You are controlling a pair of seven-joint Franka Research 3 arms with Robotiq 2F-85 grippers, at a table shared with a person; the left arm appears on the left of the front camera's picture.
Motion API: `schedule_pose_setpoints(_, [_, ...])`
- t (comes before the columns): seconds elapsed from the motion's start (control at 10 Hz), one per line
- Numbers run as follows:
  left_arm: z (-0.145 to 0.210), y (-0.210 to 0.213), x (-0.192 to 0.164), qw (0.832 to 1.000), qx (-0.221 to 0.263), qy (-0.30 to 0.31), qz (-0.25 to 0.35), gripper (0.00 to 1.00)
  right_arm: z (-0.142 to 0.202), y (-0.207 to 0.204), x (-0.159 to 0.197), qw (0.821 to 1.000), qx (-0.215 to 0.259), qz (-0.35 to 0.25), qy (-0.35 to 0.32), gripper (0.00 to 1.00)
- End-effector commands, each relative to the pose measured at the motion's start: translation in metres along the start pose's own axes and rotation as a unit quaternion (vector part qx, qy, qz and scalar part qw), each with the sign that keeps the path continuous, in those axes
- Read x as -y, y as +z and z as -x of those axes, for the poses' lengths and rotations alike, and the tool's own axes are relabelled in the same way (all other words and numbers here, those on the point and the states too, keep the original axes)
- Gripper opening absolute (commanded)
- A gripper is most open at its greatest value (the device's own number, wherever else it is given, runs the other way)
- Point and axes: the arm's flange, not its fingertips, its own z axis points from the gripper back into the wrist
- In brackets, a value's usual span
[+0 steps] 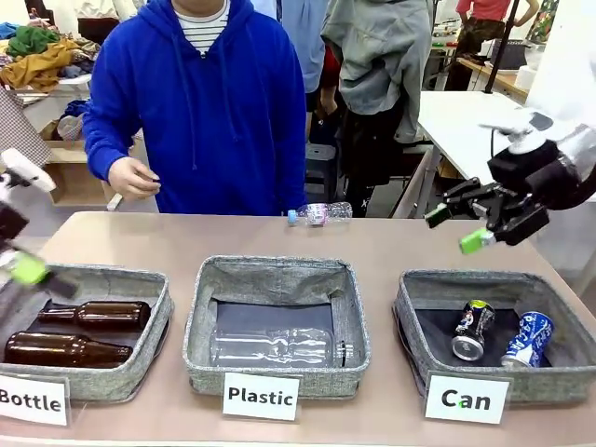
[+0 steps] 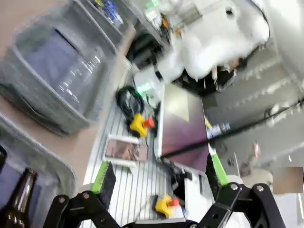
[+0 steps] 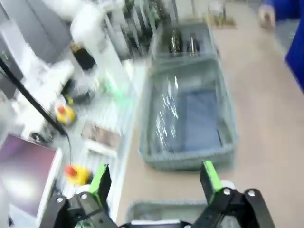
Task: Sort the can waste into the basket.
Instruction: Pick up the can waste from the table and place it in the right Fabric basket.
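— What sort of place are you running this in?

— You're in a robotics lab, set up for a sorting demo. Look at the tan table [image 1: 391, 244]: three grey fabric bins in a row, each with a printed card, "Bottle" [image 1: 33, 400], "Plastic" [image 1: 261, 396] and "Can" [image 1: 466, 399].

— Anything else tell you that?

— Below the table edge your wrist cameras catch a slatted floor, cables and yellow emergency-stop boxes [image 2: 140, 124] (red buttons on top). Behind the person in the blue hoodie [image 1: 200, 102] you see heaped clothes [image 1: 42, 51] and further work tables [image 1: 466, 121].
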Motion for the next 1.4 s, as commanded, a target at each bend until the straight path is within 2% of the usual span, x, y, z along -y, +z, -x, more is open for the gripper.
schedule_pose_setpoints(0.0, [-0.022,0.001,-0.022,0.987,0.160,-0.004,0.030,1.00,0.017,0.004,0.019,0.964,0.252,-0.040,-0.077,1.00])
schedule_pose_setpoints(0.1, [-0.023,0.005,-0.032,0.977,0.213,0.004,0.020,1.00,0.025,0.006,0.020,0.955,0.278,-0.048,-0.092,1.00])
schedule_pose_setpoints(0.2, [-0.025,0.011,-0.041,0.972,0.234,0.030,-0.005,1.00,0.032,0.010,0.022,0.944,0.312,-0.048,-0.096,1.00])
schedule_pose_setpoints(0.3, [-0.026,0.018,-0.046,0.966,0.248,0.064,-0.023,1.00,0.020,0.005,0.009,0.986,0.155,-0.045,-0.043,1.00])
schedule_pose_setpoints(0.4, [-0.023,0.014,-0.044,0.980,0.195,0.027,0.009,1.00,0.020,0.005,0.009,0.986,0.155,-0.045,-0.043,1.00])
schedule_pose_setpoints(1.3, [-0.023,0.014,-0.044,0.980,0.195,0.027,0.009,1.00,0.020,0.005,0.009,0.986,0.155,-0.045,-0.043,1.00])
